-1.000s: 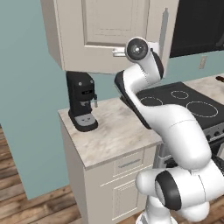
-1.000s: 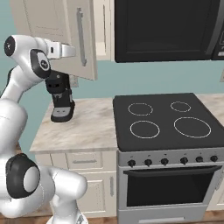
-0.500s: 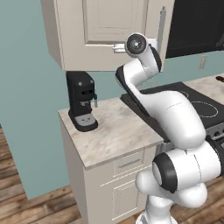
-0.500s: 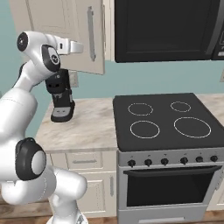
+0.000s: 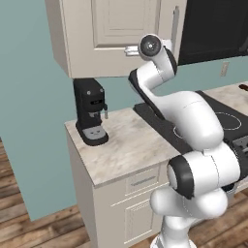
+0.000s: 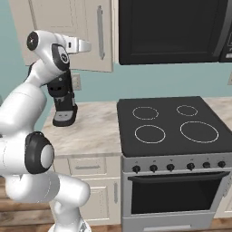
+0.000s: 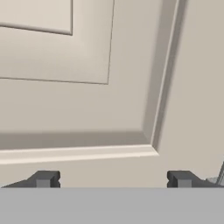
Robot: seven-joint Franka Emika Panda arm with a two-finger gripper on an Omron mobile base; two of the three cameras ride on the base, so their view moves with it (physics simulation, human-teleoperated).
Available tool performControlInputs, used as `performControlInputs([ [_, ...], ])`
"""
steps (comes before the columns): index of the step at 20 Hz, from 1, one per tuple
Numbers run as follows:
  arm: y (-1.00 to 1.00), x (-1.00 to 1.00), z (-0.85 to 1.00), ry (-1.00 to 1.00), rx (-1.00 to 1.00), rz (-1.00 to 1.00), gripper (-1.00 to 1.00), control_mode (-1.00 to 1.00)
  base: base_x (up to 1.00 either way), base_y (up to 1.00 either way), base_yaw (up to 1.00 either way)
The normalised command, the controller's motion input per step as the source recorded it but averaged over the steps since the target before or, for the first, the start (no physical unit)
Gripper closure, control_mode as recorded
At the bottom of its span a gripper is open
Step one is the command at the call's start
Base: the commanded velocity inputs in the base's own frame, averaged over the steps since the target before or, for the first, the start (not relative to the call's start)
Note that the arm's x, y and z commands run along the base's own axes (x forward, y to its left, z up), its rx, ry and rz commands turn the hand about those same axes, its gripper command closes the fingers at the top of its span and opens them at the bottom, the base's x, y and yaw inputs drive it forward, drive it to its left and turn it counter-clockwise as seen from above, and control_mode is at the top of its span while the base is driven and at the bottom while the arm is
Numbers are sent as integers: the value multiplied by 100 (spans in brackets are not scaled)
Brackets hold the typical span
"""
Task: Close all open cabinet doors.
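Note:
A tall beige cabinet door point(image 6: 68, 27) with a recessed panel and a vertical silver bar handle point(image 6: 100, 31) hangs above the counter, left of the microwave. It is still ajar, angled out from the cabinet front. My gripper point(image 6: 87, 45) is open, its tips against the door's lower part just left of the handle. From the other side, the gripper point(image 5: 128, 50) sits on the door point(image 5: 121, 29) below the panel, left of the handle point(image 5: 174, 24). In the hand view the door panel point(image 7: 87, 52) is very close, and the gripper point(image 7: 111, 178) holds nothing.
A black coffee machine point(image 5: 90, 110) stands on the marble counter point(image 5: 126, 150) under the cabinet. The black microwave point(image 6: 172, 29) hangs right of the door, above the black stove point(image 6: 167, 124). Beige drawer fronts point(image 5: 143, 181) sit below the counter.
The cabinet door has swung from clearly ajar to less ajar, not yet flush with the cabinet. My arm has risen and reached forward with it, gripper staying on the door.

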Motion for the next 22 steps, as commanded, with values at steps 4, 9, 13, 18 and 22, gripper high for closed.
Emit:
performControlInputs([
  [4, -20, 44, 0, 0, 0, 5, -100, -100, 0, 0, 0],
  [9, -27, 48, 0, 0, 2, 10, -100, -100, 0, 0, 0],
  [13, -24, 44, 0, 0, 4, 13, -100, -100, 0, 0, 0],
  [18, -10, 31, 0, 0, 4, 16, -100, -100, 0, 0, 0],
  [22, -4, 21, 0, 0, 5, 16, -100, -100, 0, 0, 0],
])
